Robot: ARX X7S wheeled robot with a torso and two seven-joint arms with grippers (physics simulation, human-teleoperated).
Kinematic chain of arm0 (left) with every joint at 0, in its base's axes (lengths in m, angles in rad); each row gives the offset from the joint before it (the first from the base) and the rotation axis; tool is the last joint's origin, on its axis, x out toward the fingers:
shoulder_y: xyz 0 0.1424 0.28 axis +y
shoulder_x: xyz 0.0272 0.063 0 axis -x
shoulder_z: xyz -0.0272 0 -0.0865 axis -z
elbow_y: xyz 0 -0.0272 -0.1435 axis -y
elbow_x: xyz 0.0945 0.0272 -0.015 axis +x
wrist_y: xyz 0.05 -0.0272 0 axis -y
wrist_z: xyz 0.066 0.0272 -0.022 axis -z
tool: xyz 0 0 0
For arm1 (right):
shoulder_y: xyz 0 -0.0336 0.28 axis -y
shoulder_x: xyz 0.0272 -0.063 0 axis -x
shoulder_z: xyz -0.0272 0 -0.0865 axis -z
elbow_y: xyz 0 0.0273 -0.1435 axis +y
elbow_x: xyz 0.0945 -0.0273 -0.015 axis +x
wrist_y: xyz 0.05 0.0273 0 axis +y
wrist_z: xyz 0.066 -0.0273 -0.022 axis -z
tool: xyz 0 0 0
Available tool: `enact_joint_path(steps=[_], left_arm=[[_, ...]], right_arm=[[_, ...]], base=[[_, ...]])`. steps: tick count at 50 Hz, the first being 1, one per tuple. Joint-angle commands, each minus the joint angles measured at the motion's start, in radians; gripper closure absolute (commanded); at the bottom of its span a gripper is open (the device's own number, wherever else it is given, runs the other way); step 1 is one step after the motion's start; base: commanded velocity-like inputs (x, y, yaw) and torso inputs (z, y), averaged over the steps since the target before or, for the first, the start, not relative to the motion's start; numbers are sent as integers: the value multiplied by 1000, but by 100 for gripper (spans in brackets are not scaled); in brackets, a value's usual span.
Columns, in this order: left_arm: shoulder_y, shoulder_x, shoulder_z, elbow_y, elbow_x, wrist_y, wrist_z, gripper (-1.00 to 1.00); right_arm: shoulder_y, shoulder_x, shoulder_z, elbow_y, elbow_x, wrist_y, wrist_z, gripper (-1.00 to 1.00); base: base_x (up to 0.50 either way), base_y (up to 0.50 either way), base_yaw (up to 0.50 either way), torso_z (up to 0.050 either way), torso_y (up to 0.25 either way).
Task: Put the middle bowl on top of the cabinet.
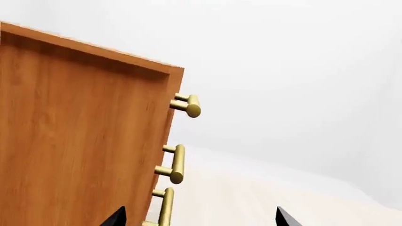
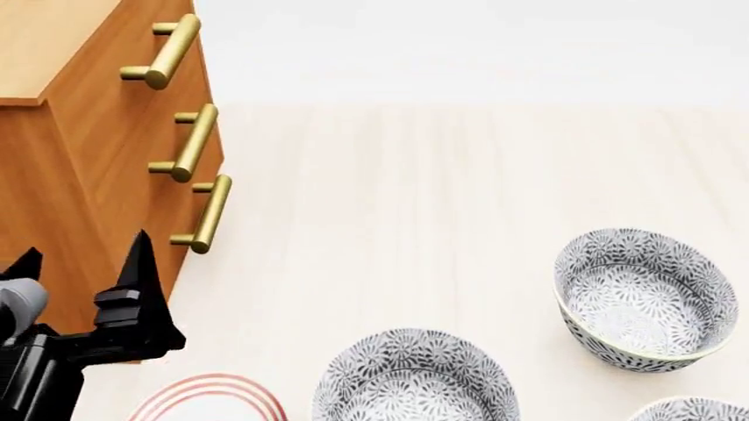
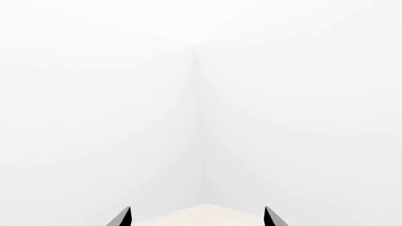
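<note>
Three alike grey-and-white floral bowls sit on the pale wood surface in the head view: one near the front (image 2: 416, 379), one at the right (image 2: 646, 300), and a third (image 2: 693, 410) cut by the bottom right edge. Which is the middle bowl I cannot tell. The orange-brown cabinet (image 2: 82, 167) stands at the left, its brass handles (image 2: 193, 143) facing the bowls. My left gripper (image 2: 82, 254) is open and empty beside the cabinet's side, well left of the bowls. In the left wrist view the left gripper (image 1: 201, 217) faces the cabinet (image 1: 82, 141). My right gripper (image 3: 197, 216) is open and empty, facing white walls.
A round thing with red rings (image 2: 210, 396) lies at the bottom edge, between my left gripper and the front bowl. Pale wood surface (image 2: 445, 202) stretches from the cabinet to the bowls. A white wall runs behind.
</note>
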Motion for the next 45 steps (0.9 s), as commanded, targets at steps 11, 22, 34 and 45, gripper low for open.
enact_joint_path(steps=[11, 22, 34, 45], left_arm=[[33, 85, 20, 1, -141, -49, -55, -100], [56, 89, 99, 3, -136, -34, -59, -100], [75, 105, 168, -36, -141, -11, -70, -100], [82, 116, 214, -140, -190, 15, -50, -100]], right_arm=[[-3, 8, -4, 0, 2, -11, 12, -100], [-7, 12, -5, -5, 5, -13, 18, -100], [-15, 16, -4, -10, 8, -18, 23, -100], [-28, 22, 1, -13, 14, -31, 24, -100]], base=[[0, 0, 0, 0, 0], [0, 0, 0, 0, 0], [0, 0, 0, 0, 0], [0, 0, 0, 0, 0]])
